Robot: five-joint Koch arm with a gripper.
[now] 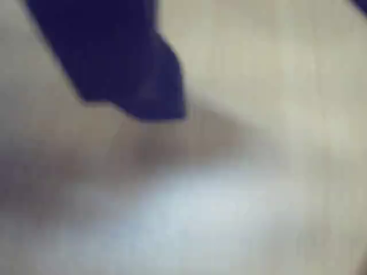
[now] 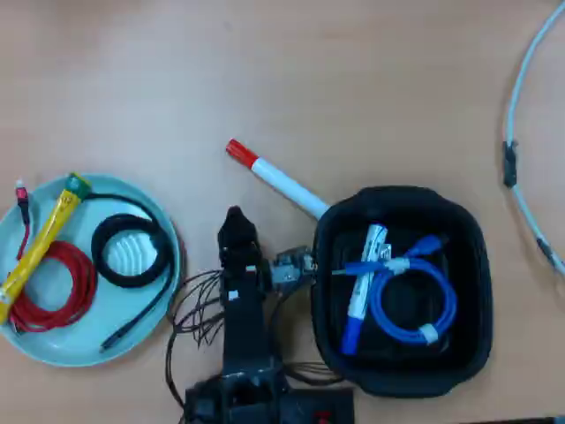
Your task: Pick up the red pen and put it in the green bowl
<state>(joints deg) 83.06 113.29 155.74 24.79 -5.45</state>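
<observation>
The red pen [image 2: 281, 184] lies on the wooden table in the overhead view, slanted, with its red cap up-left and its white barrel end touching the black tray's rim. The light blue-green bowl [image 2: 81, 352] sits at the left and holds other things. My gripper [image 2: 234, 221] points up the picture, just below the pen's cap end and apart from it, between bowl and tray. It shows as one dark shape, so the jaws cannot be made out. The wrist view is blurred: one dark blue finger [image 1: 143, 86] over bare wood and a pale smear below.
The bowl holds a yellow marker with a green cap [image 2: 40, 240], a red cable [image 2: 62, 296] and a black cable [image 2: 132, 252]. The black tray [image 2: 397, 375] at the right holds a white marker with a blue cap [image 2: 360, 296] and a blue cable [image 2: 415, 305]. A pale cable [image 2: 516, 159] runs along the right edge.
</observation>
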